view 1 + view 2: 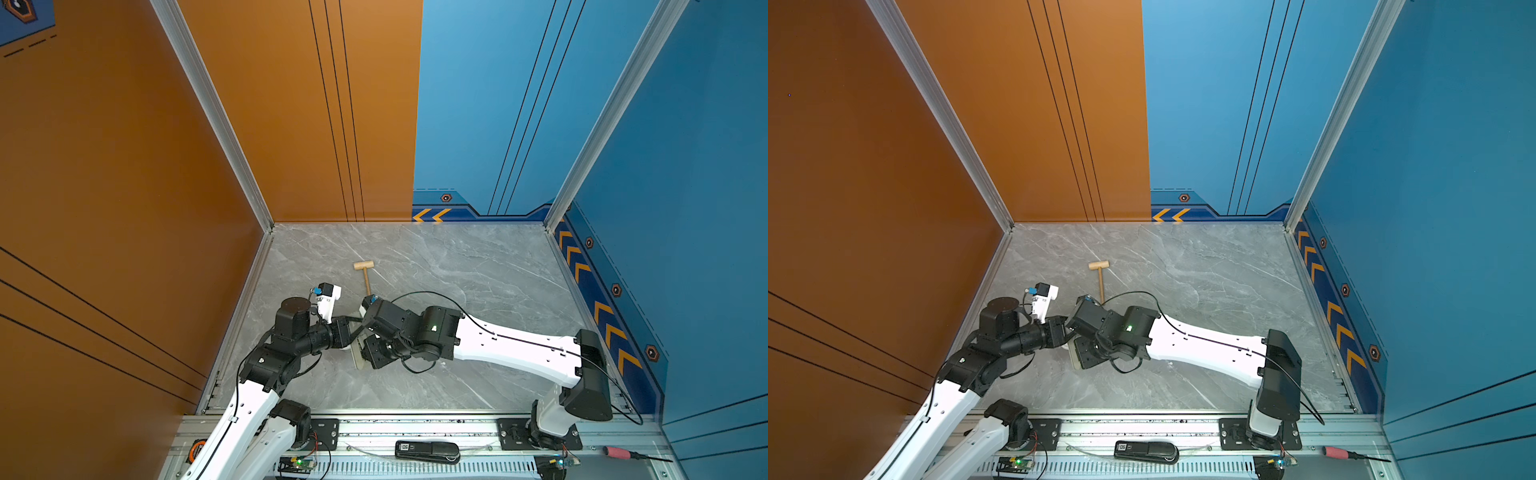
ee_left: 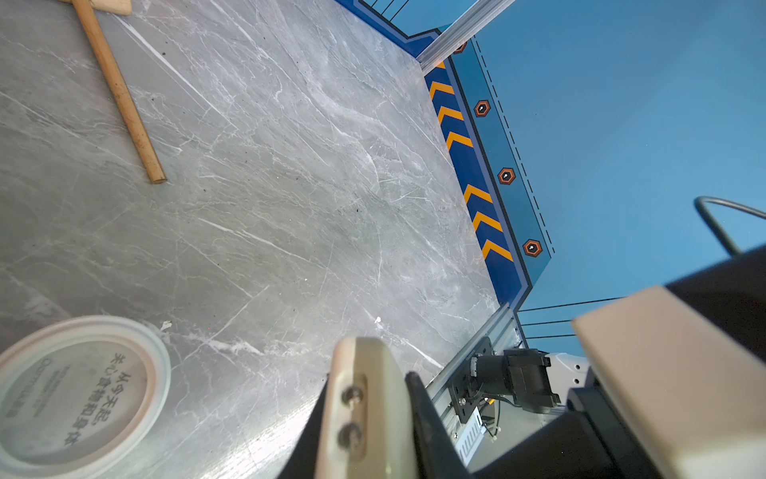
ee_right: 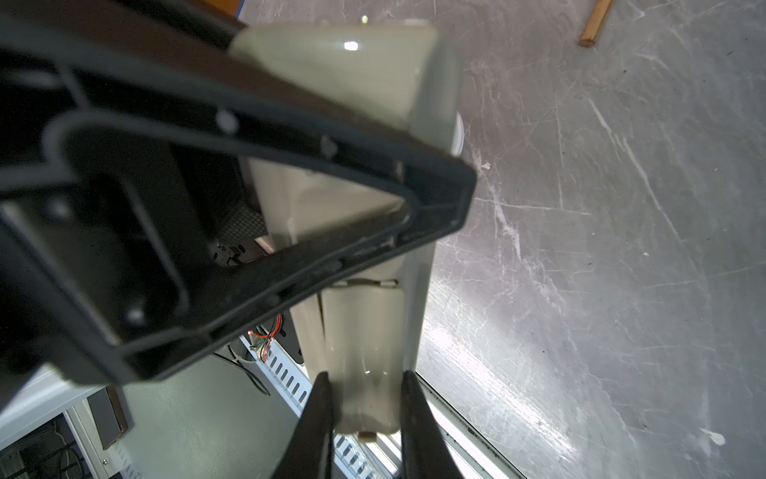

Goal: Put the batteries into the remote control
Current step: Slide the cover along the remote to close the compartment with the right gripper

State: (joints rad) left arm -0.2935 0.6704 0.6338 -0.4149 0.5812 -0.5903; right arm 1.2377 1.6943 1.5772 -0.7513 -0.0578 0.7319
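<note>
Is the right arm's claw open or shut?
Shut: the right gripper has both black fingers clamped on the beige end of the remote control.

My right fingers [image 3: 321,414] are black, the remote control [image 3: 364,331] beige-grey. Table [image 1: 457,270]: grey marble, white-veined; mallet [image 1: 364,265]: tan.

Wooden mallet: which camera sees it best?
Both top views show the whole wooden mallet, head and handle. The left wrist view shows mostly its handle; the right wrist view only the handle's end.

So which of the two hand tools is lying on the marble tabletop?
The wooden mallet, lying flat on the tabletop. The red-handled screwdriver is off the marble, resting on the metal frame at the front.
</note>
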